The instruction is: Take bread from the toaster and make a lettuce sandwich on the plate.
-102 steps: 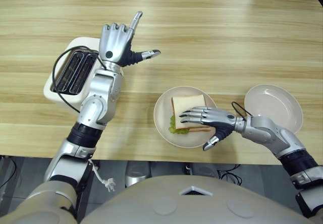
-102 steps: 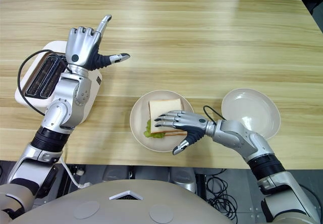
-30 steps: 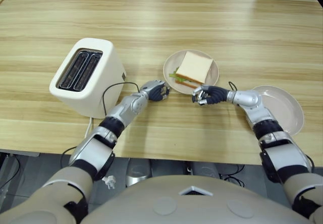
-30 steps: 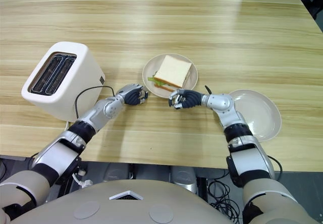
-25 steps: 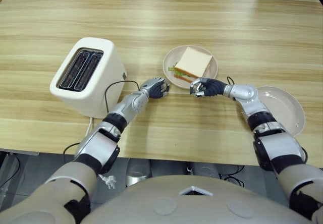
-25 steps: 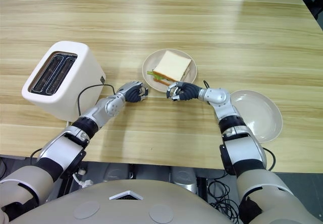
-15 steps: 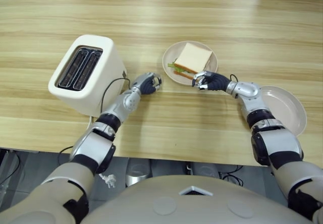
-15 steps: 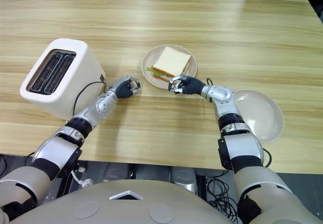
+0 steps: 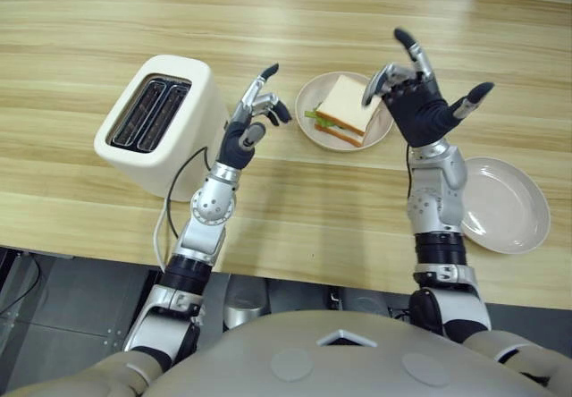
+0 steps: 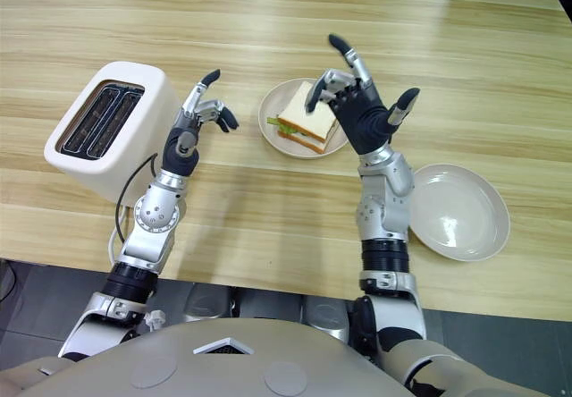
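A sandwich (image 9: 343, 111) of two white bread slices with green lettuce between them lies on a beige plate (image 9: 311, 132) in the middle of the table. The white toaster (image 9: 154, 122) stands at the left with both slots bare. My left hand (image 9: 249, 129) is raised between the toaster and the plate, fingers spread, holding nothing. My right hand (image 9: 418, 104) is lifted above the plate's right side, palm toward me and fingers spread, also holding nothing; it covers part of the plate's right rim.
A second, bare beige plate (image 9: 505, 204) sits at the right near the table's front edge. The toaster's white cord (image 9: 191, 169) loops down toward the front edge. The wooden table stretches far behind the plate.
The right hand rose beside the plate, and the left opened from a curled fist to spread fingers. The view shifted a little; the sandwich stays on its plate.
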{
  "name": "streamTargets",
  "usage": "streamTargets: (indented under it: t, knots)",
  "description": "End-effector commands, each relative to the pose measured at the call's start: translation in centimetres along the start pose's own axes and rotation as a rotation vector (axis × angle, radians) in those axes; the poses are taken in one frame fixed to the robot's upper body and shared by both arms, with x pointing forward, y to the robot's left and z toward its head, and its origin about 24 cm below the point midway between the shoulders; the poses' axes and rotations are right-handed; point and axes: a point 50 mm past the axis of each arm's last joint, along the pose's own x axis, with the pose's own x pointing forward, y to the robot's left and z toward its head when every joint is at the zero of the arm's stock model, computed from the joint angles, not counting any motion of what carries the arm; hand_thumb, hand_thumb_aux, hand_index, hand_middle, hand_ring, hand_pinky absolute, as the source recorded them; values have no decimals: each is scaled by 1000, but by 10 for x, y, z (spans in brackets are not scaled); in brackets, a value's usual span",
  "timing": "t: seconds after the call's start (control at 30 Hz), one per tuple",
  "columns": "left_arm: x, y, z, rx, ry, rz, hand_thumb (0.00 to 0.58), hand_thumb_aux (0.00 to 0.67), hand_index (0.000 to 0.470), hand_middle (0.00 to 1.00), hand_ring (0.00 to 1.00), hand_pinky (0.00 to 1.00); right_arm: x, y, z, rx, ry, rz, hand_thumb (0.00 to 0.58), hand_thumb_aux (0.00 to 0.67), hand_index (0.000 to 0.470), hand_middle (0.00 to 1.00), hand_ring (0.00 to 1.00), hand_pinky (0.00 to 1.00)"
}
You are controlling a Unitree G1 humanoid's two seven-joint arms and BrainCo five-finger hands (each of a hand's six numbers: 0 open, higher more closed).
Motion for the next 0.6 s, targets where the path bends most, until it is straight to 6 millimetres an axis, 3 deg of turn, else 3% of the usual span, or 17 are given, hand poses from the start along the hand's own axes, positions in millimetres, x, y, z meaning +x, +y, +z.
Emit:
streamTargets:
  t: [0.03,0.3,0.6]
  knots:
    - [-4,6,1,-62,27,43,0,0,0,0,0,0,-3,-1,-5,-164,-37,-127,0,0,0,0,0,0]
    - [-5,9,5,-85,-6,94,0,0,0,0,0,0,-17,3,-12,-441,-96,-195,0,0,0,0,0,0]
    - [-9,12,5,-50,-19,114,0,0,0,0,0,0,-22,8,-17,-522,-97,-182,0,0,0,0,0,0]
